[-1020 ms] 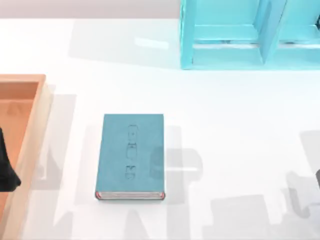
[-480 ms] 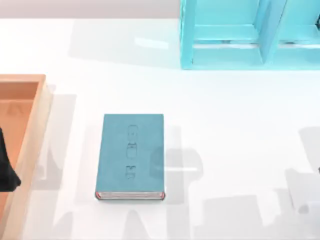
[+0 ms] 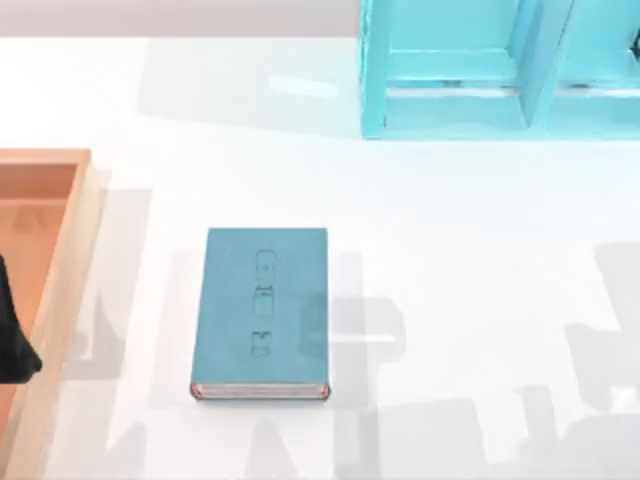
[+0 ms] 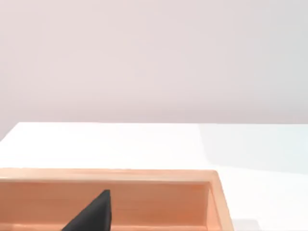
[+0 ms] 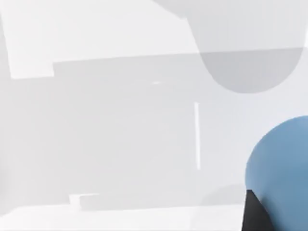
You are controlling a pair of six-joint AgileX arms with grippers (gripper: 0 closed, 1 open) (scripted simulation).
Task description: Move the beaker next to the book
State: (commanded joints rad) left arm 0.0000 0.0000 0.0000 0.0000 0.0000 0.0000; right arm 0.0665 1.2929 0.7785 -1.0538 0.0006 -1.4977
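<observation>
White desk (image 3: 480, 260): a teal hardcover book (image 3: 262, 310) lies flat left of centre with its page edges toward the near side, a cyan shelf unit (image 3: 500, 70) stands at the far right, and a wooden tray (image 3: 60, 260) runs along the left edge. Left end effector (image 3: 12, 335), dark, hangs over the tray at the left border; whether it is wide or narrow, cannot tell. The translucent blue beaker (image 5: 284, 163) shows in the right wrist view just beside a dark fingertip (image 5: 257, 214) of the right end effector, whose hold on it cannot be told.

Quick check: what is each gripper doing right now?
Left gripper: over the wooden tray, cannot be told.
Right gripper: beside the beaker, cannot be told.
</observation>
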